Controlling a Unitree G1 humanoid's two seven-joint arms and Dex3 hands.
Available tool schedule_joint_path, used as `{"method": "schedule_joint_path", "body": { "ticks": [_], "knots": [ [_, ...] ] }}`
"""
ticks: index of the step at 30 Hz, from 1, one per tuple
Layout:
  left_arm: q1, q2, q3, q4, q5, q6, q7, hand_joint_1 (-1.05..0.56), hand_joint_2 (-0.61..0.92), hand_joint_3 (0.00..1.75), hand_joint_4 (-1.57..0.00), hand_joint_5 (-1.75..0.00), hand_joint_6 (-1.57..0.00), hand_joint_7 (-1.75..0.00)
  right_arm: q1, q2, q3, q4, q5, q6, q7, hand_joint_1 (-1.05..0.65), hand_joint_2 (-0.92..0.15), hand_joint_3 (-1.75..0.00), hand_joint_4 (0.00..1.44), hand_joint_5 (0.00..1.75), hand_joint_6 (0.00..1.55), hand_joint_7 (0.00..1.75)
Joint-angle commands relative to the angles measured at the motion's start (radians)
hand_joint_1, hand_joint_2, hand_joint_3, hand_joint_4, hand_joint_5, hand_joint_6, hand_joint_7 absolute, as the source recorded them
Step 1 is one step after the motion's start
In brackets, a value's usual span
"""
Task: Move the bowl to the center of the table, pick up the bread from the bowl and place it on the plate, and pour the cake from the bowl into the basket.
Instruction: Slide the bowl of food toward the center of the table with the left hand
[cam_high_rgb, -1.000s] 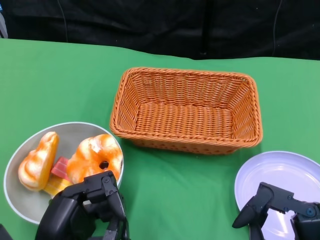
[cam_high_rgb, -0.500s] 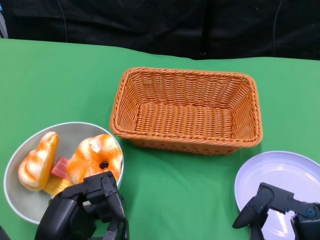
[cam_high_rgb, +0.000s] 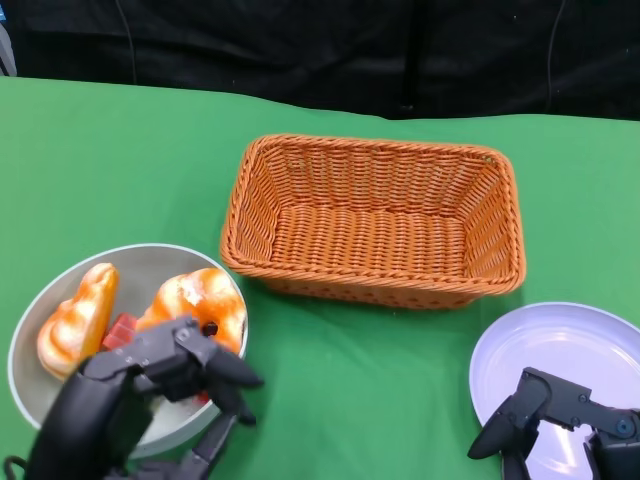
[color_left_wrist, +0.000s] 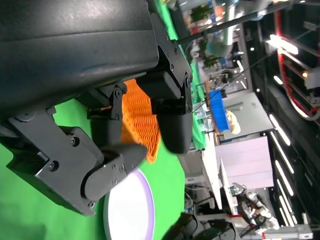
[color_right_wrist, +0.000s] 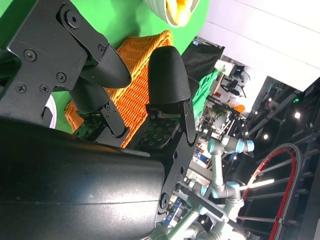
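Stretching wide, the green table (cam_high_rgb: 120, 160) lies bare between the woven orange basket (cam_high_rgb: 372, 220) at centre and the plate (cam_high_rgb: 560, 350) near the right edge. At the lower-left edge the grey bowl (cam_high_rgb: 150, 262) holds glazed orange-white bread (cam_high_rgb: 75, 320) and cake (cam_high_rgb: 122, 330). Left hand (cam_high_rgb: 140, 385), fingers spread, hovers over its near rim. Right hand (cam_high_rgb: 560, 425), fingers apart, holds nothing over the plate.

left hand (cam_high_rgb: 130, 400): matte black, chunky segmented fingers (color_left_wrist: 172, 120) w/ rounded tips, flat black link plates, small black screws | right hand (cam_high_rgb: 560, 425): same black build, angular plates | right wrist view: smooth rounded black shell, textured fingertip pad (color_right_wrist: 169, 75), green circuit board under fingers
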Motion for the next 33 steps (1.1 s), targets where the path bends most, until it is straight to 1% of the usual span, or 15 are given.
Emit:
{"method": "schedule_joint_path", "body": {
  "ticks": [1, 2, 3, 5, 8, 14, 16, 21, 23, 24, 26, 28, 30, 31, 33],
  "knots": [
    [-0.02, 0.053, 0.055, 0.01, 0.011, -0.034, -0.011, -0.42, 0.77, 0.53, -0.6, -0.92, -0.5, -0.61, 0.016, -0.014, -0.001, -0.033, -0.008, -0.03, 0.006, 0.04, -0.1, -1.75, 0.96, 1.68, 0.89, 1.34],
    [-0.026, 0.063, 0.069, 0.019, 0.012, -0.048, -0.015, -0.47, 0.86, 0.37, -0.59, -0.85, -0.48, -0.52, 0.015, -0.014, -0.003, -0.033, -0.009, -0.03, 0.006, 0.04, -0.1, -1.75, 0.96, 1.68, 0.89, 1.34],
    [-0.034, 0.073, 0.086, 0.035, 0.002, -0.065, -0.024, -0.49, 0.89, 0.31, -0.57, -0.81, -0.46, -0.48, 0.014, -0.014, -0.003, -0.032, -0.008, -0.03, 0.007, 0.04, -0.1, -1.75, 0.96, 1.68, 0.9, 1.34],
    [-0.047, 0.084, 0.11, 0.066, -0.02, -0.089, -0.037, -0.53, 0.91, 0.27, -0.51, -0.75, -0.42, -0.41, 0.011, -0.017, -0.006, -0.028, 0.0, -0.031, 0.01, 0.04, -0.1, -1.75, 0.97, 1.67, 0.9, 1.33],
    [-0.075, 0.098, 0.152, 0.117, -0.042, -0.124, -0.045, -0.58, 0.92, 0.27, -0.45, -0.71, -0.38, -0.36, 0.009, -0.016, -0.005, -0.02, 0.006, -0.035, 0.011, 0.04, -0.11, -1.75, 0.97, 1.67, 0.9, 1.33],
    [-0.148, 0.138, 0.252, 0.24, 0.002, -0.22, -0.02, -0.74, 0.92, 0.41, -0.45, -0.66, -0.41, -0.28, 0.011, -0.009, 0.001, -0.025, -0.01, -0.023, 0.009, 0.03, -0.1, -1.75, 0.97, 1.67, 0.9, 1.33],
    [-0.172, 0.156, 0.282, 0.284, 0.021, -0.242, -0.009, -0.75, 0.92, 0.42, -0.45, -0.65, -0.42, -0.27, 0.012, -0.009, -0.001, -0.024, -0.013, -0.024, 0.008, 0.03, -0.1, -1.75, 0.97, 1.67, 0.9, 1.33],
    [-0.236, 0.209, 0.347, 0.413, 0.096, -0.254, 0.044, -0.75, 0.92, 0.43, -0.36, -0.61, -0.39, -0.22, 0.002, -0.012, -0.002, -0.011, -0.005, -0.029, 0.008, 0.03, -0.11, -1.75, 0.97, 1.67, 0.9, 1.33],
    [-0.252, 0.218, 0.354, 0.445, 0.149, -0.243, 0.084, -0.76, 0.92, 0.44, -0.34, -0.61, -0.39, -0.2, -0.002, -0.01, -0.001, -0.006, -0.008, -0.029, 0.006, 0.02, -0.11, -1.75, 0.97, 1.67, 0.9, 1.33],
    [-0.258, 0.221, 0.353, 0.456, 0.165, -0.238, 0.097, -0.75, 0.92, 0.43, -0.29, -0.64, -0.38, -0.18, -0.003, -0.009, 0.0, -0.005, -0.009, -0.028, 0.005, 0.02, -0.11, -1.75, 0.97, 1.68, 0.9, 1.33],
    [-0.264, 0.228, 0.348, 0.463, 0.185, -0.211, 0.115, -0.73, 0.92, 0.43, -0.26, -0.66, -0.38, -0.17, -0.003, -0.009, 0.001, -0.007, -0.011, -0.026, 0.006, 0.01, -0.11, -1.75, 0.97, 1.68, 0.9, 1.33],
    [-0.265, 0.235, 0.341, 0.451, 0.216, -0.148, 0.137, -0.73, 0.92, 0.42, -0.1, -0.81, -0.35, -0.15, -0.002, -0.01, 0.0, -0.009, -0.01, -0.023, 0.007, 0.01, -0.1, -1.75, 0.97, 1.7, 0.89, 1.33],
    [-0.274, 0.243, 0.336, 0.454, 0.251, -0.099, 0.159, -0.73, 0.92, 0.41, -0.05, -0.85, -0.34, -0.14, -0.002, -0.011, 0.001, -0.01, -0.007, -0.022, 0.008, 0.01, -0.1, -1.75, 0.97, 1.7, 0.89, 1.33],
    [-0.281, 0.249, 0.333, 0.46, 0.274, -0.071, 0.174, -0.68, 0.92, 0.41, -0.02, -0.74, -0.3, -0.13, -0.002, -0.011, 0.001, -0.01, -0.004, -0.022, 0.009, 0.01, -0.1, -1.75, 0.96, 1.7, 0.89, 1.33],
    [-0.291, 0.261, 0.322, 0.465, 0.333, -0.015, 0.205, -0.65, 0.92, 0.4, 0.0, -0.65, -0.27, -0.11, -0.002, -0.011, 0.001, -0.01, -0.004, -0.023, 0.009, 0.01, -0.1, -1.75, 0.96, 1.7, 0.89, 1.33]
  ]
}}
